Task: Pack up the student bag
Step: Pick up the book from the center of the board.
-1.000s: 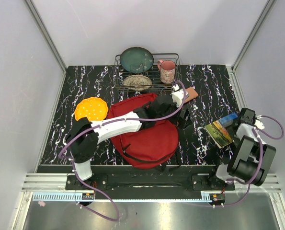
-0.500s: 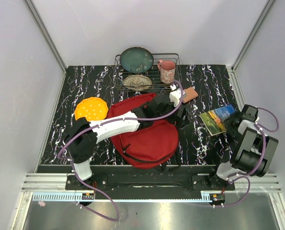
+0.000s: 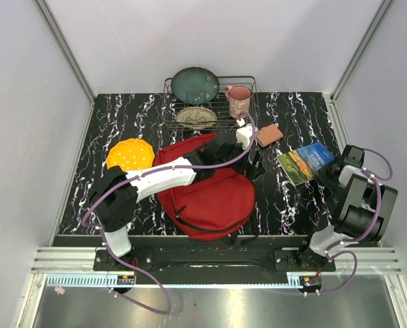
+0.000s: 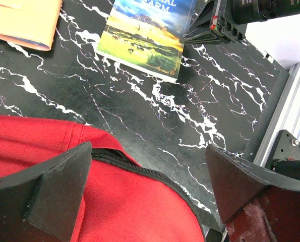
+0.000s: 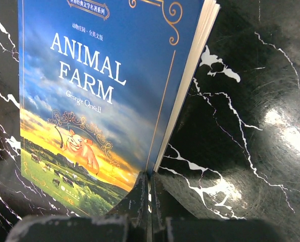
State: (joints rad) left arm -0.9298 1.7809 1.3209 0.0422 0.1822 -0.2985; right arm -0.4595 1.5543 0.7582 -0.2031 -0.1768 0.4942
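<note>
**Book slid toward the bag; right jaws closed**

Since a second before, the book [image 3: 304, 162] had shifted up the table [image 3: 121, 123] and nearer the student bag [image 3: 210, 198]; the right gripper [image 3: 333, 167] had gone from wide to closed.

The student bag lay flat at the table's middle, just in front of the wire rack [image 3: 210, 102], probably so both arms could reach its zip; the left gripper [image 4: 150, 171] hung over the bag's right edge with jaws fully spread, holding nothing, seemingly poised to take the zipped rim; the book lay well right of the bag, likely nudged within packing reach; the right gripper's jaws met at its long near side, touching it; whether they nipped any of it could not be told; the tan wallet [image 3: 269, 134] sat between rack and book.
</note>
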